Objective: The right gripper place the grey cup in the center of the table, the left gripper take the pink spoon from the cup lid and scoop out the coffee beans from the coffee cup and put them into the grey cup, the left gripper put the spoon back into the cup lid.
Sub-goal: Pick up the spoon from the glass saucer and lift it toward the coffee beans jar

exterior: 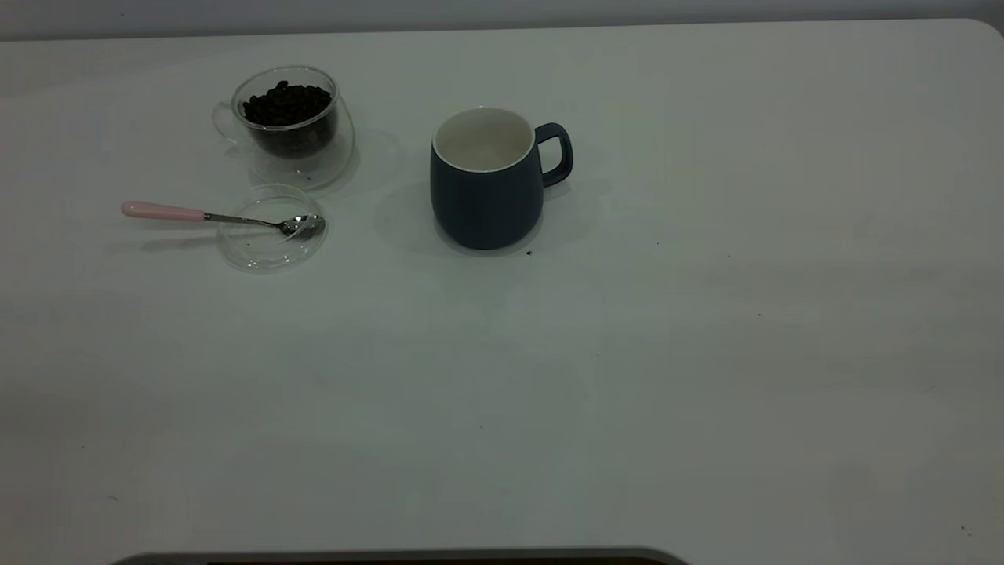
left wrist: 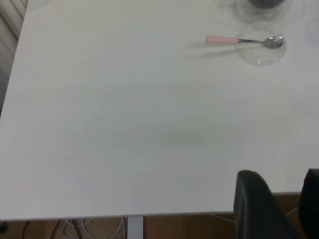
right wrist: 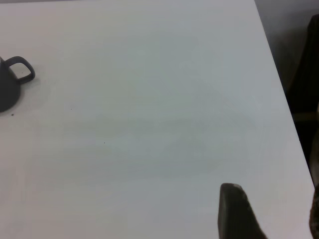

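The grey cup (exterior: 486,196) stands upright near the middle of the table (exterior: 667,353), handle to the right and nothing inside; its edge shows in the right wrist view (right wrist: 7,92). Left of it stands the coffee cup (exterior: 292,133) full of coffee beans (exterior: 286,103). In front of that lies the cup lid (exterior: 271,235), with the pink spoon (exterior: 196,214) resting bowl-in across it. Neither gripper appears in the exterior view. My left gripper (left wrist: 280,175) hangs open over the table's near edge, far from the spoon (left wrist: 234,40) and lid (left wrist: 260,52). My right gripper (right wrist: 273,195) is open, far from the cup.
A few dark specks dot the tabletop, one right by the grey cup's base (exterior: 529,253). The table edge (left wrist: 99,217) has cables and wooden floor beyond it. The table's right edge (right wrist: 286,99) borders a dark floor.
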{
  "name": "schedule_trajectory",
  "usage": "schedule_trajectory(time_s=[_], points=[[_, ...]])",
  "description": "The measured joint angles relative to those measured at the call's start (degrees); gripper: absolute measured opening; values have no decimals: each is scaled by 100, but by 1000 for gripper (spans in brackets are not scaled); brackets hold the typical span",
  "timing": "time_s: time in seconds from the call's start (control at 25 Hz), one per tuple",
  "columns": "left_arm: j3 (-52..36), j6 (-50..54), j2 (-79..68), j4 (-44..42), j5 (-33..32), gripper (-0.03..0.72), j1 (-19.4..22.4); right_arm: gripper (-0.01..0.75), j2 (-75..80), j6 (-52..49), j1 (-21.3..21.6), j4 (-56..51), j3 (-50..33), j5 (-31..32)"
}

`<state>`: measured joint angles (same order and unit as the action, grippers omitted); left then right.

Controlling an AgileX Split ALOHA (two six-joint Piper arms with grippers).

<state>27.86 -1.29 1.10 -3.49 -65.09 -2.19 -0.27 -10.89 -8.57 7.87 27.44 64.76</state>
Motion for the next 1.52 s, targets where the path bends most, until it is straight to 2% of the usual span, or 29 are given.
schedule_trajectory(time_s=[0.28, 0.52, 0.76, 0.92, 1.12, 1.2, 1.36, 1.52], points=[[0, 69, 0, 0, 0, 282, 0, 391, 0, 0, 0, 0, 0, 0], [334, 1317, -497, -43, 222, 282, 0, 391, 0, 0, 0, 0, 0, 0], [927, 2037, -2694, -336, 1107, 255, 0, 391, 0, 0, 0, 0, 0, 0], [1335, 2616, -4523, -1016, 2063, 216, 0, 391, 0, 5, 0, 0, 0, 0], [2029, 3086, -6689, -2020, 2484, 211, 36, 391, 0, 0, 0, 0, 0, 0], [2297, 3411, -7395, -2395, 2618, 211, 219, 391, 0, 0, 0, 0, 0, 0], [2831, 3698, -8615, -2643, 2970, 211, 905, 391, 0, 0, 0, 0, 0, 0], [3315, 2861, -9467, -1951, 3145, 211, 1342, 391, 0, 0, 0, 0, 0, 0]])
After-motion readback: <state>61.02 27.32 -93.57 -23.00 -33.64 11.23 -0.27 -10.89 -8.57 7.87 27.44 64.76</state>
